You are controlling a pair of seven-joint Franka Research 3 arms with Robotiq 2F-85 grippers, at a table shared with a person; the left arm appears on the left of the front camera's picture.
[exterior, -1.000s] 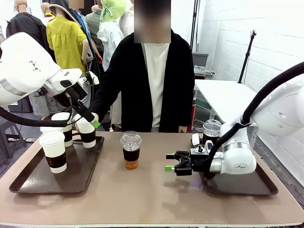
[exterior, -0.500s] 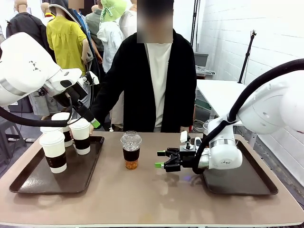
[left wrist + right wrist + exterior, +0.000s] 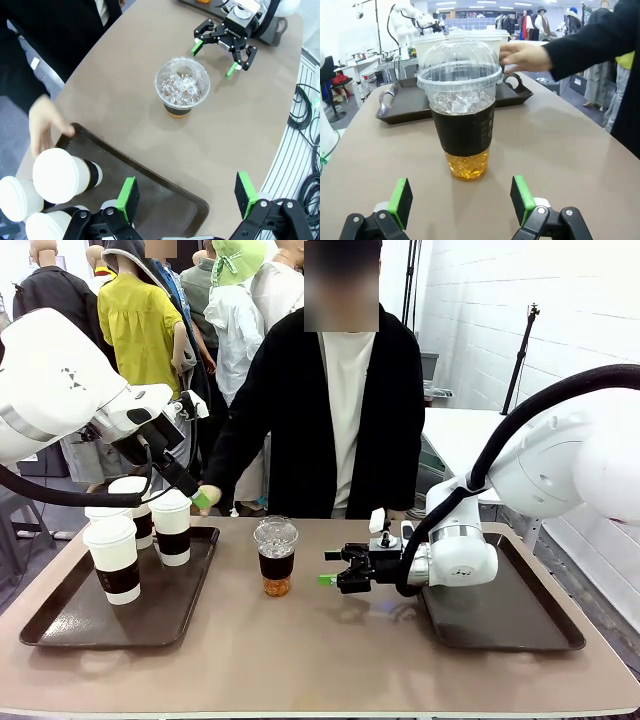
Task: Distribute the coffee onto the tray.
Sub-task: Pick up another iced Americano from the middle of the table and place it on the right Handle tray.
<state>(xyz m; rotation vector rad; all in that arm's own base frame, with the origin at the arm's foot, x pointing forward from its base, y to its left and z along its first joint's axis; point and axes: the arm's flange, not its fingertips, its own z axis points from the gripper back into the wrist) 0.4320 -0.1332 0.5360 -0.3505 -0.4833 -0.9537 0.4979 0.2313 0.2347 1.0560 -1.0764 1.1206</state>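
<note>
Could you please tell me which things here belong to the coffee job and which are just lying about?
Part of the job:
- white paper cups
- dome-lidded cup
- left tray
- right tray
- right gripper, open, facing the dome-lidded cup

Just lying about:
- cables on the floor beside the table
- white side table behind

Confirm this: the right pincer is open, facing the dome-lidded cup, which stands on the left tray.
Wrong on one point: the dome-lidded cup stands on the table, off the left tray, as the front view shows. The right pincer is open, facing it.
</note>
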